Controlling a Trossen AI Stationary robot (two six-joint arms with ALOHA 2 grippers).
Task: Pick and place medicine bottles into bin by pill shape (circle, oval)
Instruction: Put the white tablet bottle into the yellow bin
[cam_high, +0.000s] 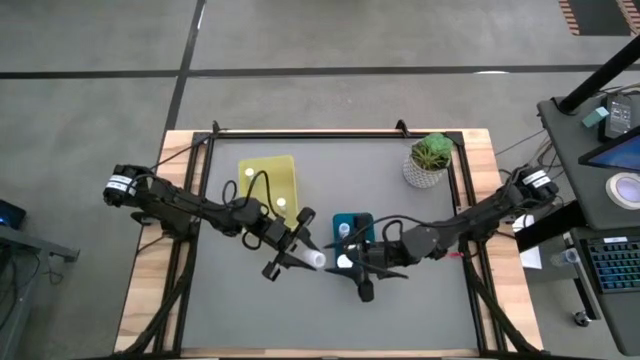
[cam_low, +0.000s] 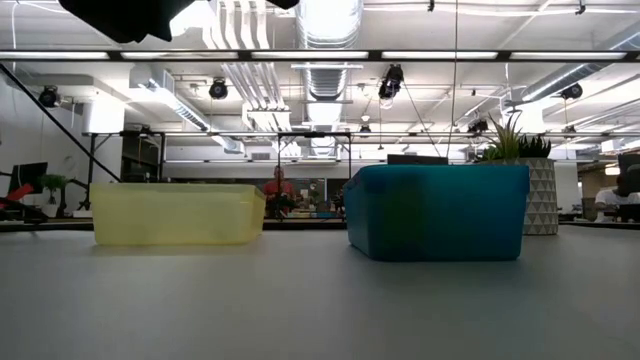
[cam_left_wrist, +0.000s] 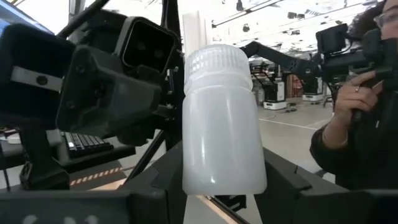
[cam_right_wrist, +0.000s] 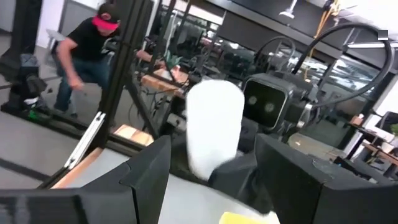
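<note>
My left gripper (cam_high: 296, 250) is shut on a white bottle (cam_high: 310, 258) with a ribbed white cap (cam_left_wrist: 217, 62), above the table's middle. The bottle stands about upright, cap up. My right gripper (cam_high: 345, 264) faces it from the right, above the teal bin (cam_high: 360, 222). Its fingers (cam_right_wrist: 146, 180) are part open. In the right wrist view the white bottle (cam_right_wrist: 214, 130) shows between them; I cannot tell whether they touch it. No other bottles show on the table; white caps show in the yellow bin (cam_high: 270, 180) and the teal bin. My left gripper pinches the bottle's base end (cam_left_wrist: 224, 183) between its two fingers, which come about level from the table's left and reach across the bottle. The bottle sticks up above the fingertips, cap end free, lifted clear of the table.
The yellow bin (cam_low: 178, 213) stands at the far left of the mat and the teal bin (cam_low: 437, 212) at the middle. A potted green plant (cam_high: 430, 160) stands at the far right. People show in the room beyond the table.
</note>
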